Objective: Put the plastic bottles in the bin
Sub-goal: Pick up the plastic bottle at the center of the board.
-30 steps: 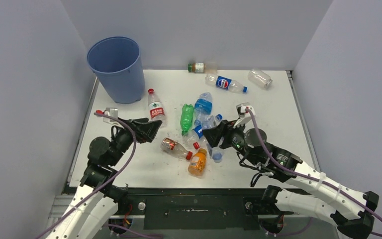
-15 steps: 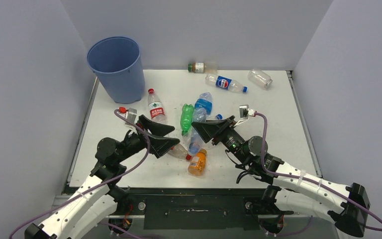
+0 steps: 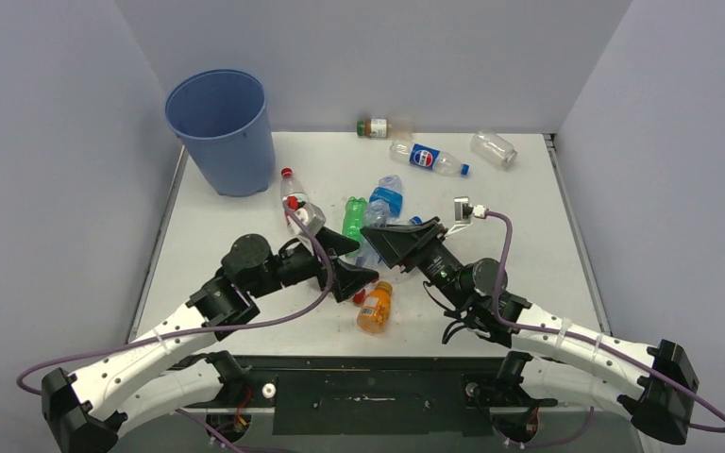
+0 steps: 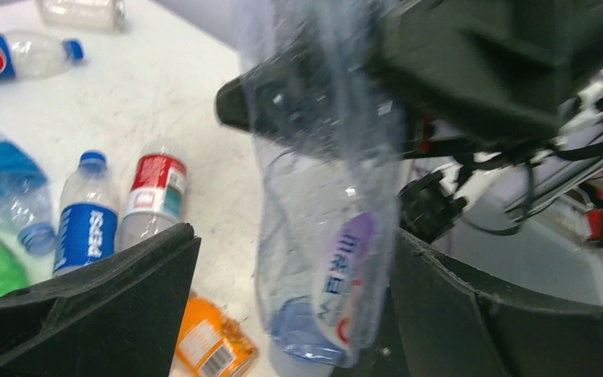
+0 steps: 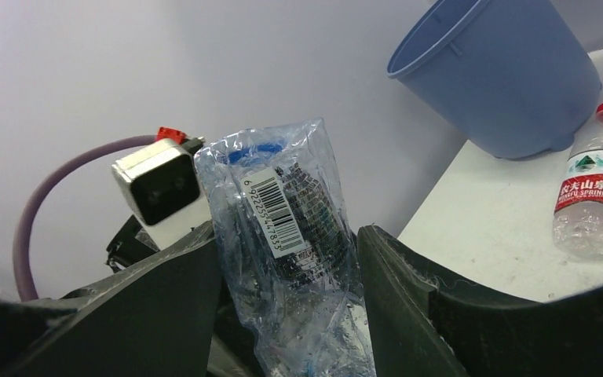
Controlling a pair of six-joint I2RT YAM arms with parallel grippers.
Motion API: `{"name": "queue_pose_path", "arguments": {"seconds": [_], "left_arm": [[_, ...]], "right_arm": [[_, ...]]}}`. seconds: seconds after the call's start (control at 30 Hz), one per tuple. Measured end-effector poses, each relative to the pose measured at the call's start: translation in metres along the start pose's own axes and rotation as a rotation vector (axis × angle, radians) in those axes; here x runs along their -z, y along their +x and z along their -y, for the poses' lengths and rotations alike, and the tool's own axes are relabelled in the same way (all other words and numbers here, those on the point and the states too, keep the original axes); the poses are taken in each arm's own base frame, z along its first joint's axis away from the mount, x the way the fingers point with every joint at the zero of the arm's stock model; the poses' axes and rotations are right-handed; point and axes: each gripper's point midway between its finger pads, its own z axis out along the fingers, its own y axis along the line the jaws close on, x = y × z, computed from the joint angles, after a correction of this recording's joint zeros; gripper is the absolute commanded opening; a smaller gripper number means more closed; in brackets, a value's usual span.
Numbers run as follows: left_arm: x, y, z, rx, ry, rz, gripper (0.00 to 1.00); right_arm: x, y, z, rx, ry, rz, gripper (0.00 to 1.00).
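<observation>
Clear crumpled plastic bottle (image 5: 283,204): held above the middle of the white counter (image 3: 529,217), clamped between the fingers of the right tool (image 5: 286,232). The right tool is closed part-way on the bottle body, which protrudes beyond its fingertips.

Key relation: the bottle lies directly in the gap of the left tool (image 4: 294,243). In the left wrist view its long axis runs roughly upright across that gap, bluish end lowest. The left tool's jaws stand wide, one on each side of the bottle, with a visible gap on one side. It grips nothing yet.

The tall round blue plastic bin (image 3: 231,151) stands at the far left corner of the counter, well apart from both tools. The left arm is the nearer one to it, so this reads as a hand-over from right to left.

Change from the earlier frames: a second ago the left tool was at the left, near the red-labelled clear bottle (image 3: 293,203), and the right tool was low over the bottle cluster. The left arm has since reached to the centre, and the two tools now meet tip to tip above the orange bottle (image 3: 375,307).
</observation>
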Motion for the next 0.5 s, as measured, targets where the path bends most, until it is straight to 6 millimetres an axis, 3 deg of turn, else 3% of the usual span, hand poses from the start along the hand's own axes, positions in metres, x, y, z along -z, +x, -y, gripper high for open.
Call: {"name": "queue_pose_path", "arguments": {"seconds": [0.1,0.23,0.3,0.37,0.4,0.43,0.5], "left_arm": [[-0.004,0.016,-0.011,-0.004,-0.041,-0.056,0.7],[-0.004,0.02,-0.012,-0.027,-0.042,-0.075,0.46],[-0.003,0.021,-0.01,-0.044,-0.036,-0.077,0.31],[-0.002,0.021,-0.011,-0.063,-0.038,-0.081,0.19],[-0.002,0.022,-0.012,-0.074,-0.038,-0.089,0.15],[-0.001,0.024,-0.012,-0.084,-0.038,-0.099,0.12],[0.001,0.024,-0.015,-0.104,-0.055,-0.109,0.07]], "right_arm": [[0.001,0.001,0.002,0.009,0.004,-0.005,0.05],[0.001,0.002,0.01,0.018,0.025,-0.008,0.06],[0.002,0.002,0.011,0.022,0.03,-0.011,0.35],[0.004,0.004,0.012,0.03,0.035,-0.023,0.79],[0.005,0.004,0.014,0.035,0.043,-0.033,0.94],[0.006,0.006,0.015,0.045,0.05,-0.047,0.96],[0.009,0.008,0.015,0.068,0.064,-0.085,0.9]]}}
